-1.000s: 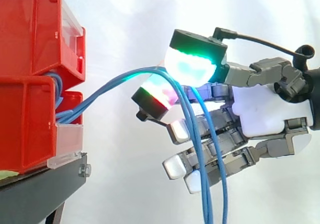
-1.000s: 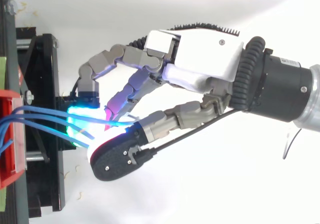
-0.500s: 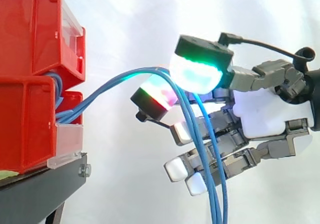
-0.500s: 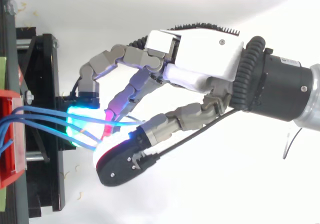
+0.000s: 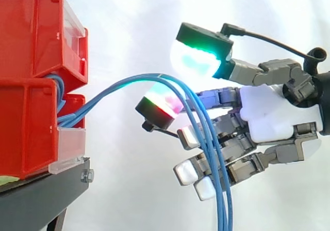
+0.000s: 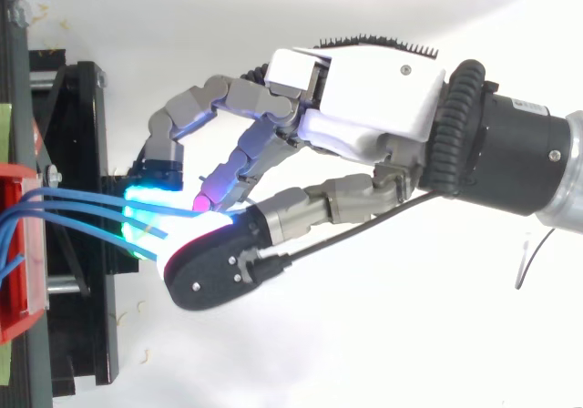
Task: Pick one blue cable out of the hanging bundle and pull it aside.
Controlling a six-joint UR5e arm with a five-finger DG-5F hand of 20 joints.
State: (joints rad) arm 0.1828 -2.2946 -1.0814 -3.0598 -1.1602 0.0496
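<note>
Blue cables [image 5: 223, 205], centre frame: thin, limp, light, probably slick. Hand [image 5: 268, 115] wide, thumb pad [image 5: 196, 61] above cables, apart; best pinch one strand at arch top.

Blue cables [image 5: 224, 215], red bins [image 5: 31, 45] on a black stand [image 5: 36, 200] at nine o'clock, white-grey hand [image 5: 268, 117] with pads [image 5: 198, 63] glowing green, cyan, red.

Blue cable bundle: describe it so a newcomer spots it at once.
Find the stacked red bins on the left of the side view. From the gap between them the blue cables arch right, then drop in front of the hand. They are the only thin blue strands there.
</note>
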